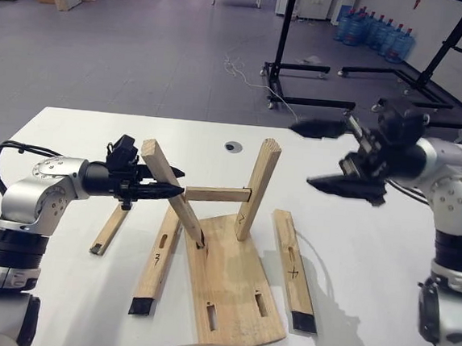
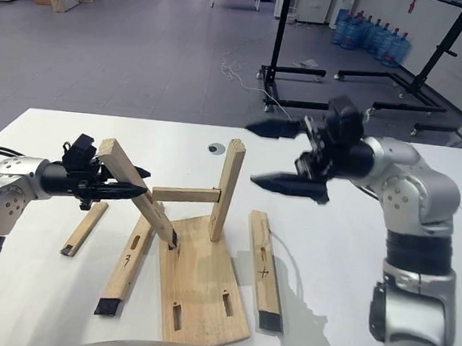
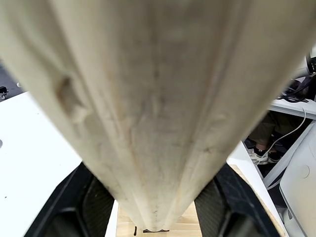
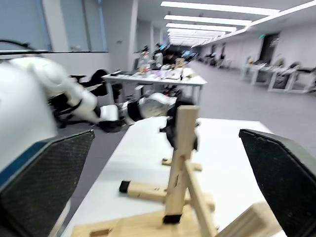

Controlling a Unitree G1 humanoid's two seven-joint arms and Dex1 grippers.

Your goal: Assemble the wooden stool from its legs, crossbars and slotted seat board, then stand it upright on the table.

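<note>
The slotted seat board [image 1: 236, 295] lies flat on the white table [image 1: 72, 135]. One leg [image 1: 258, 187] stands upright on it, and a crossbar [image 1: 217, 194] runs from this leg toward a second, tilted leg [image 1: 164, 182]. The tilted leg's dark foot rests at the board's left edge. My left gripper [image 1: 175, 181] is shut on the tilted leg near its upper half, with black fingers [image 3: 94, 202] on both sides of the wood [image 3: 158, 98]. My right gripper [image 1: 301, 155] hangs open in the air to the right of the upright leg [image 4: 180, 158], touching nothing.
Two loose legs lie flat beside the board, one on its left [image 1: 155, 259] and one on its right [image 1: 294, 269]. A loose crossbar [image 1: 111, 227] lies under my left arm. A small round hole [image 1: 232, 146] sits at the table's back.
</note>
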